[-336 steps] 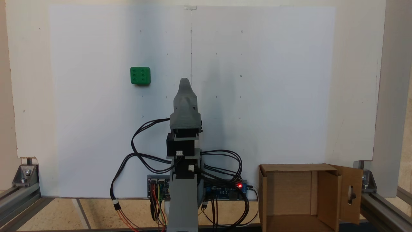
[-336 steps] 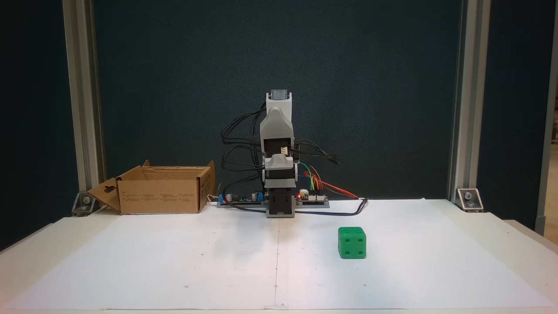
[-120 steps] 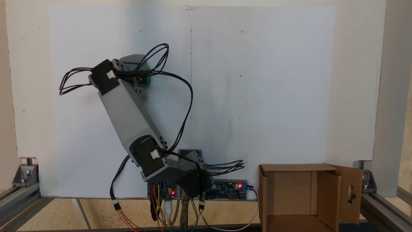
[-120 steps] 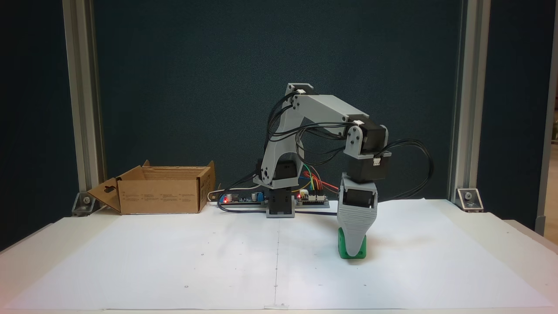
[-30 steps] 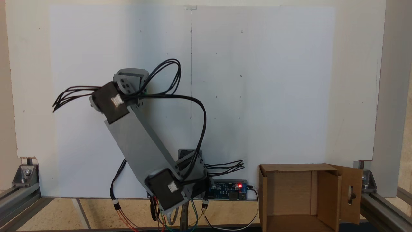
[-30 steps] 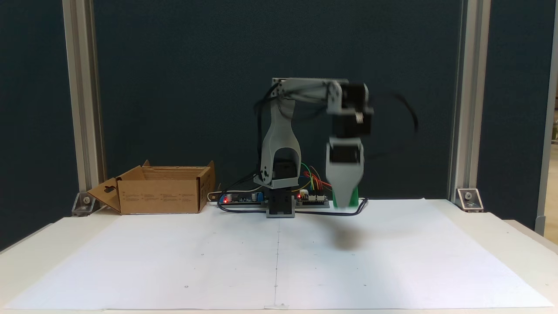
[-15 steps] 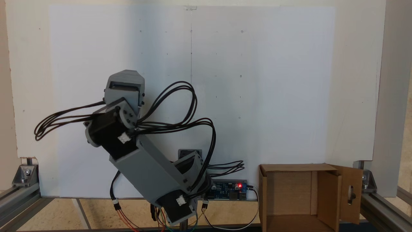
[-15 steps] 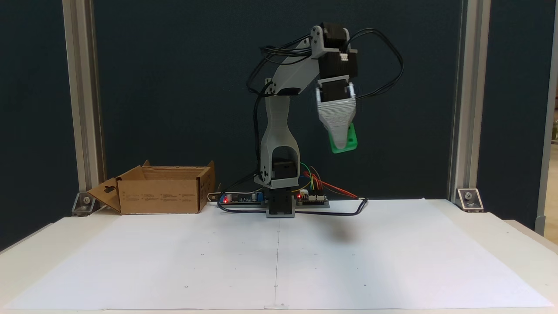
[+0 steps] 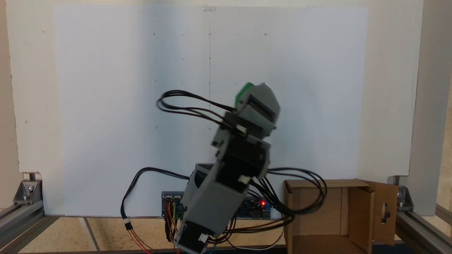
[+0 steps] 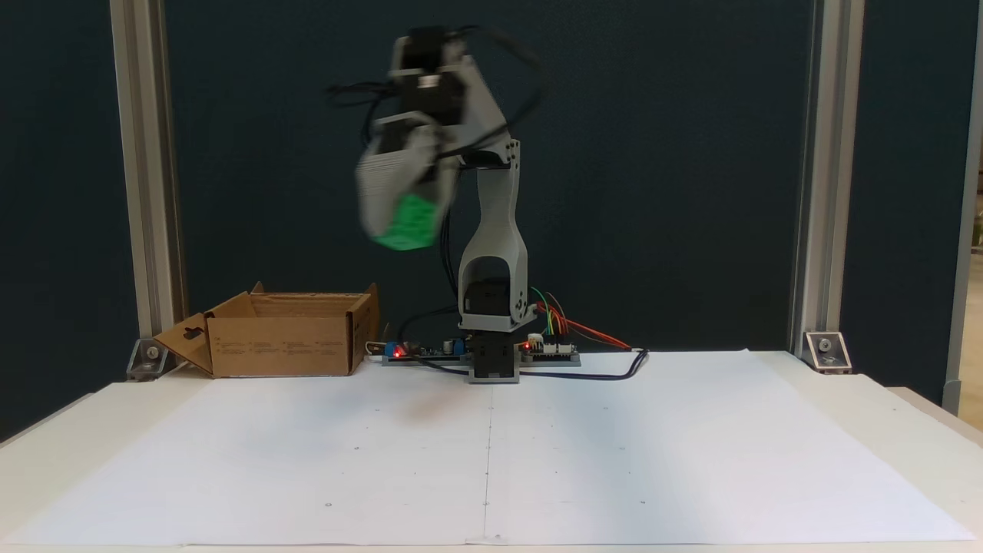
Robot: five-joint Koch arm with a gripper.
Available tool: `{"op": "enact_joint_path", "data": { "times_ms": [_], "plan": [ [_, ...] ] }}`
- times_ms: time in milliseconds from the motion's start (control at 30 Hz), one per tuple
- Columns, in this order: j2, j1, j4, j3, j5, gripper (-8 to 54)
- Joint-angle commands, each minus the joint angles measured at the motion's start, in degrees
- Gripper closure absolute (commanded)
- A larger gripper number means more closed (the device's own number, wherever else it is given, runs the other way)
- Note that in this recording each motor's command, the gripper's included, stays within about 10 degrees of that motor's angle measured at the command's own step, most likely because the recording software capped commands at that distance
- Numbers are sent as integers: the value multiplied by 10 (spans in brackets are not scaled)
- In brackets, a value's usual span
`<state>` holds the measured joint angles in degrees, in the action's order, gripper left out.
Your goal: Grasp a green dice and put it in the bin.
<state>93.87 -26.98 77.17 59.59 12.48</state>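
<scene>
The green dice (image 10: 407, 223) hangs high in the air, blurred, held between the fingers of my gripper (image 10: 401, 223), which is shut on it. From above, only a green corner of the dice (image 9: 243, 89) peeks out beside the grey gripper (image 9: 252, 91). The bin (image 10: 280, 344), a brown cardboard box with open flaps, sits on the table at the left in a fixed view, below and left of the dice. In a fixed view from above the bin (image 9: 296, 211) is at the bottom right, right of the arm.
White paper (image 10: 491, 453) covers the table. The arm's base and circuit boards (image 10: 491, 357) with loose wires stand at the paper's back edge beside the bin. Aluminium frame posts (image 10: 146, 184) rise at both back corners.
The arm has swung fast with the dice, from the right side of the base across to the bin's side, staying high above the table. The dice remains in the gripper.
</scene>
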Motion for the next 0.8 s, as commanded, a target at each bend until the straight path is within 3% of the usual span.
{"op": "enact_joint_path", "data": {
  "times_ms": [0,467,567,767],
  "plan": [
    [14,-91,56,-13,-96,341],
    [-90,-670,-51,-15,-420,341],
    [-127,-774,-121,-15,-437,341],
    [-172,-799,-159,-11,-457,340]
  ]
}}
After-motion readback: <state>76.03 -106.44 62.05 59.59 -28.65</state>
